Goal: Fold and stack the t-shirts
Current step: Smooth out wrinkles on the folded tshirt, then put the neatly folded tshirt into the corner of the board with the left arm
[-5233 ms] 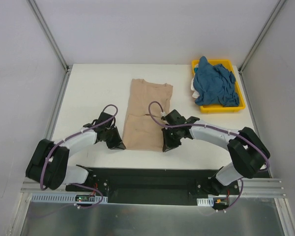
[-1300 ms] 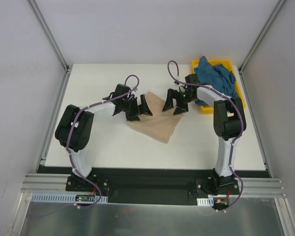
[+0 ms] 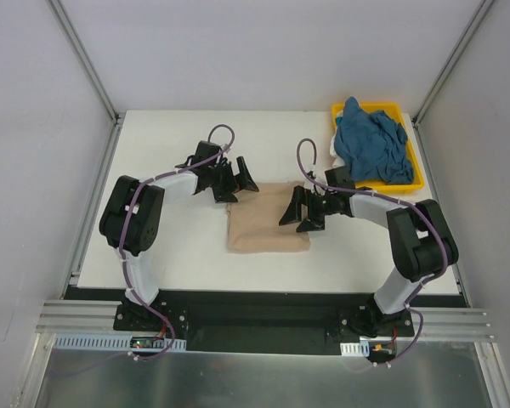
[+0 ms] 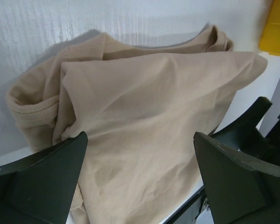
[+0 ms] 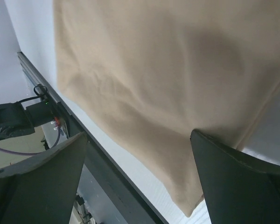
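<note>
The tan-beige t-shirt (image 3: pixel 268 223) lies folded into a rough rectangle in the middle of the table. My left gripper (image 3: pixel 236 182) is open at its far left corner, above the cloth and holding nothing. In the left wrist view the tan shirt (image 4: pixel 144 107) spreads between the wide-apart fingers (image 4: pixel 42 186). My right gripper (image 3: pixel 300 215) is open over the shirt's right edge. The right wrist view shows tan cloth (image 5: pixel 168 70) below its spread fingers (image 5: pixel 242 186). The teal-blue t-shirt (image 3: pixel 370 146) sits crumpled in the yellow tray (image 3: pixel 418 180) at the back right.
White table (image 3: pixel 161 238) with metal frame posts at its back corners. The black base rail (image 3: pixel 255 310) runs along the near edge. The tray's yellow corner (image 4: pixel 276 28) shows in the left wrist view, with the right arm's dark gripper (image 4: pixel 270 135) close by.
The tan shirt went from a long flat shape to a bunched diamond and now lies as a short folded rectangle. The right gripper is a little farther back than at first; both grippers are off the cloth.
</note>
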`<state>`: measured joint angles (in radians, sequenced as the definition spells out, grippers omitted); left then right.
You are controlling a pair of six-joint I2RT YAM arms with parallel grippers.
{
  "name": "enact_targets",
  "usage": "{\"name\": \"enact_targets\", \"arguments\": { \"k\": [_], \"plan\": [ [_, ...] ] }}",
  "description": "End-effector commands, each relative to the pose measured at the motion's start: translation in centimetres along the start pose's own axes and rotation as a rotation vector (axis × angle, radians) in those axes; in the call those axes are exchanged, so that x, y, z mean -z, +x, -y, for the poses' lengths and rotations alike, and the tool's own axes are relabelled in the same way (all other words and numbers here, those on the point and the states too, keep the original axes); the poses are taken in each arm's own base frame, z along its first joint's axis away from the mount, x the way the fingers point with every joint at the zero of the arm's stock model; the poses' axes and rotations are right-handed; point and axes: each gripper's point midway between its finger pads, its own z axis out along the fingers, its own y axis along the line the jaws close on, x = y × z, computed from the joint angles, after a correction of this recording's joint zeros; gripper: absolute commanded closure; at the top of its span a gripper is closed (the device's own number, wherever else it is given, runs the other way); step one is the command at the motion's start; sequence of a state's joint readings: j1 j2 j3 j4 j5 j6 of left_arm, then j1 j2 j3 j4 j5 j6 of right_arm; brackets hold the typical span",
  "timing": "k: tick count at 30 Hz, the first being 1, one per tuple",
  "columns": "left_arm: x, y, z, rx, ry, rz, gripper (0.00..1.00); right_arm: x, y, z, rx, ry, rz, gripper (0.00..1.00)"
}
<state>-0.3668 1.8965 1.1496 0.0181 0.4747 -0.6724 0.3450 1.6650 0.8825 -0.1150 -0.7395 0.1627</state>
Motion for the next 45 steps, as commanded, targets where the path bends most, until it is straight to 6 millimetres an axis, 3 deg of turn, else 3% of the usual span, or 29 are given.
{"name": "enact_targets", "arguments": {
  "k": [1, 4, 7, 10, 14, 17, 21, 23, 24, 27, 30, 37, 38, 41, 42, 43, 45],
  "plan": [
    [-0.7, 0.4, -0.1, -0.008, 0.013, -0.037, 0.01, -1.0, -0.1, 1.3, -0.022, 0.025, 0.006, 0.04],
    [-0.7, 0.1, -0.1, -0.011, 0.011, -0.028, 0.01, -1.0, -0.2, 1.5, -0.016, 0.038, 0.002, 0.03],
    [0.4, -0.7, 1.3, -0.038, 0.04, -0.002, 0.01, -0.1, -1.4, 0.0, 0.038, 0.028, 0.02, 0.03],
    [2.3, -1.6, 3.6, -0.089, 0.089, 0.041, 0.01, 2.0, -3.2, -2.1, 0.123, 0.041, 0.083, 0.04],
    [6.3, -1.8, 6.5, -0.155, 0.15, 0.111, 0.01, 5.6, -4.1, -3.6, 0.236, 0.121, 0.165, 0.04],
    [8.4, -0.6, 5.9, -0.172, 0.117, 0.148, 0.01, 8.5, -4.1, -3.9, 0.274, 0.206, 0.264, 0.03],
    [9.0, 0.5, 2.6, -0.173, -0.009, 0.169, 0.01, 13.0, -4.3, -1.1, 0.303, 0.455, 0.455, 0.04],
    [8.4, 1.3, 1.6, -0.158, -0.037, 0.134, 0.01, 15.6, -3.9, -0.2, 0.297, 0.552, 0.55, 0.04],
    [8.1, 1.7, 1.2, -0.15, -0.044, 0.111, 0.01, 16.9, -3.7, -0.7, 0.311, 0.558, 0.598, 0.04],
    [6.6, 2.3, -0.2, -0.119, -0.075, 0.062, 0.01, 19.2, -3.1, 0.0, 0.315, 0.636, 0.654, 0.04],
    [4.9, 2.8, -1.9, -0.097, -0.111, 0.013, 0.03, 19.5, -2.3, -0.2, 0.327, 0.627, 0.642, 0.04],
    [1.6, 2.8, -4.4, -0.058, -0.182, -0.042, 0.47, 19.0, -1.0, 0.1, 0.324, 0.615, 0.592, 0.04],
    [1.3, 2.8, -4.7, -0.061, -0.193, -0.044, 0.63, 19.0, -1.1, 0.3, 0.321, 0.623, 0.595, 0.04],
    [1.1, 2.8, -4.9, -0.073, -0.201, -0.049, 0.8, 19.1, -1.1, 0.0, 0.327, 0.62, 0.598, 0.03],
    [1.1, 2.8, -5.0, -0.076, -0.208, -0.046, 0.94, 19.2, -1.2, 0.0, 0.333, 0.62, 0.601, 0.04],
    [1.3, 2.4, -5.2, -0.082, -0.225, -0.03, 1.0, 19.3, -1.3, -0.1, 0.336, 0.618, 0.604, 0.04],
    [1.8, 2.1, -5.6, -0.091, -0.262, -0.017, 1.0, 19.3, -1.3, -0.2, 0.338, 0.618, 0.605, 0.04]
  ]
}}
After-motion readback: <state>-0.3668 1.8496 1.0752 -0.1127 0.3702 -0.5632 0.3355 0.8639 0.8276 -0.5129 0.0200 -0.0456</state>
